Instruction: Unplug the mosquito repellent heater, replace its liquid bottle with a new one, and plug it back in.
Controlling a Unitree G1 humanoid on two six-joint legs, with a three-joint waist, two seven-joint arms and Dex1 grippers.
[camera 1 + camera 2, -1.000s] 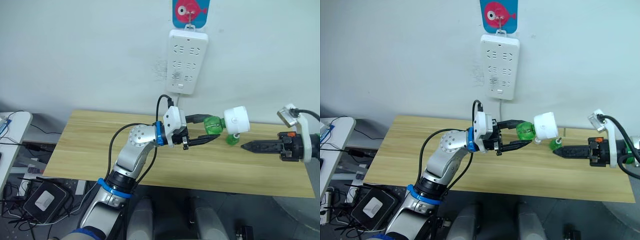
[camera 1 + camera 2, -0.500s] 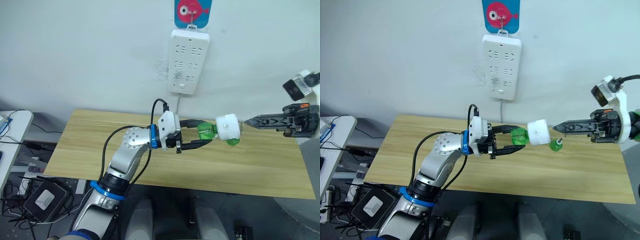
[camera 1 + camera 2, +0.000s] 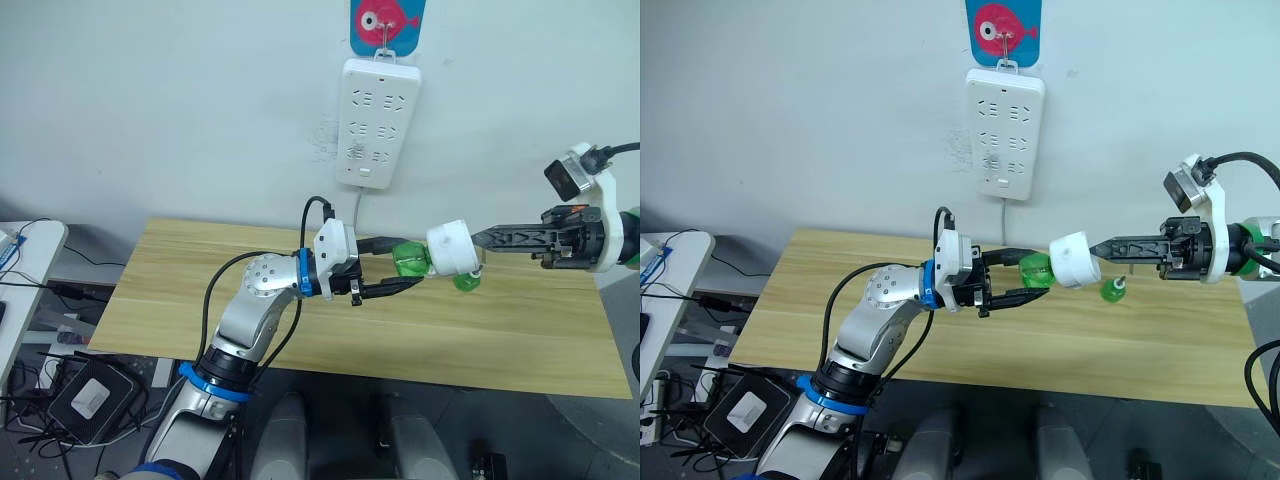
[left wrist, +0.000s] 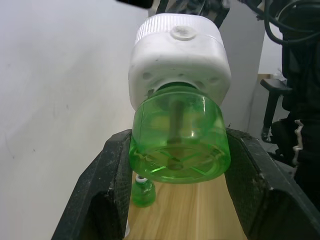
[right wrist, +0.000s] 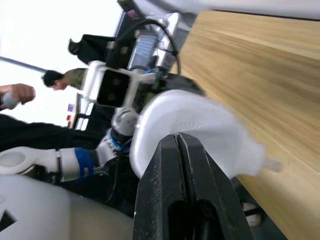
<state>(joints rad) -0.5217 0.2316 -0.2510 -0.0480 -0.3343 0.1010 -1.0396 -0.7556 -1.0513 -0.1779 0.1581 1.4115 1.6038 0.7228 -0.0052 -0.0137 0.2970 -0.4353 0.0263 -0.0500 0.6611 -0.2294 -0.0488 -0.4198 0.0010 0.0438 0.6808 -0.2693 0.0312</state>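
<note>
- My left gripper [image 3: 398,270] is clamped on the green bottle [image 3: 408,259] under the heater [image 3: 450,248].
- My right gripper [image 3: 1102,246], fingers together, nears the heater's light, smooth shell; grasp its sides.

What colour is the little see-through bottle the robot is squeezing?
Bright green: the clear plastic bottle, clamped in the left gripper, shows best in the left wrist view.

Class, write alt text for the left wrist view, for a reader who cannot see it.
The left gripper holds a green bottle between its jaws, with the white heater fixed on the bottle's far end. A second green bottle stands on the wooden table beyond.
</note>
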